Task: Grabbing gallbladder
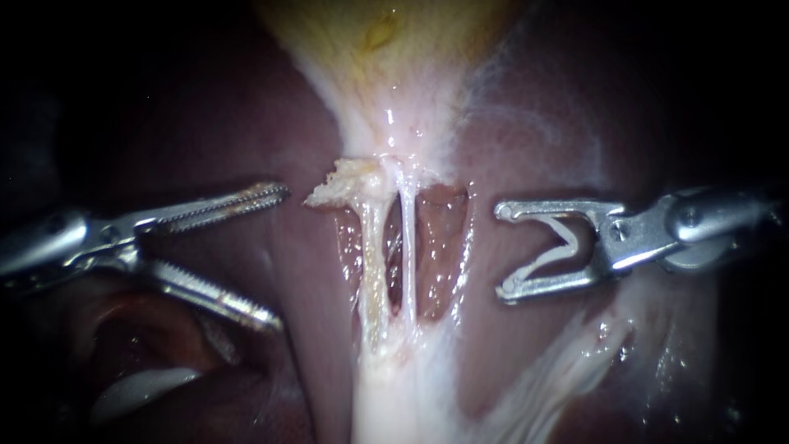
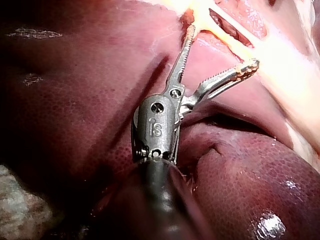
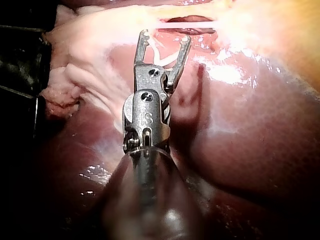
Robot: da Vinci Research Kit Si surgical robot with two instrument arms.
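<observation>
left instrument (image 1: 279,256): toothed jaws spread wide, nothing between them, over the liver (image 1: 205,107), left of the tubes. gallbladder (image 1: 386,41): pale yellow, top middle of the endoscope view, narrowing downward, well apart from both instruments. two thin white tubes (image 1: 408,255) run down from its neck across an opened window in the tissue. right instrument (image 1: 502,251): jaws apart, a white v-shaped clip (image 1: 559,247) seated between them, touching both; tips near the window's right edge.
</observation>
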